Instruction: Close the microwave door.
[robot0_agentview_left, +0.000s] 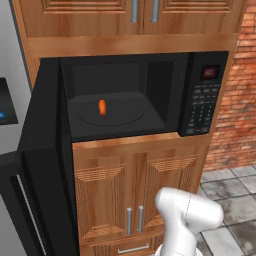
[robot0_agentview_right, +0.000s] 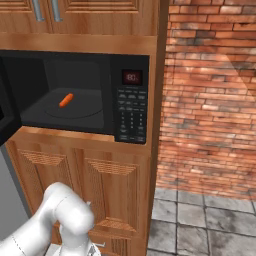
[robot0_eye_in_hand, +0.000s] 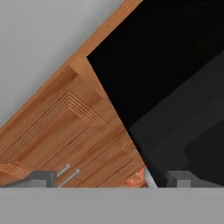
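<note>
The black microwave (robot0_agentview_left: 150, 95) sits built into the wooden cabinetry, its dark cavity exposed. Its glossy black door (robot0_agentview_left: 42, 150) stands swung wide out to the left; its edge shows as the door (robot0_agentview_right: 6, 107) at the left border of the right base view. A small orange item (robot0_agentview_left: 102, 107) lies on the round turntable (robot0_agentview_left: 112, 116). The keypad strip (robot0_agentview_left: 202, 107) and red display (robot0_agentview_left: 209, 72) are on the right side. My gripper (robot0_eye_in_hand: 111, 179) is open, its fingertips (robot0_eye_in_hand: 41, 177) far apart, looking at a black door panel (robot0_eye_in_hand: 166, 57) beside wooden cabinet fronts (robot0_eye_in_hand: 65, 127). Nothing is between the fingers.
Wooden cabinet doors with silver handles (robot0_agentview_left: 134, 219) lie below the microwave, with more above it. A grey fridge (robot0_agentview_left: 10, 75) stands left of the open door. A brick wall (robot0_agentview_right: 210, 100) and grey tiled floor (robot0_agentview_right: 200, 225) are on the right. My white arm (robot0_agentview_left: 190, 215) is low in front.
</note>
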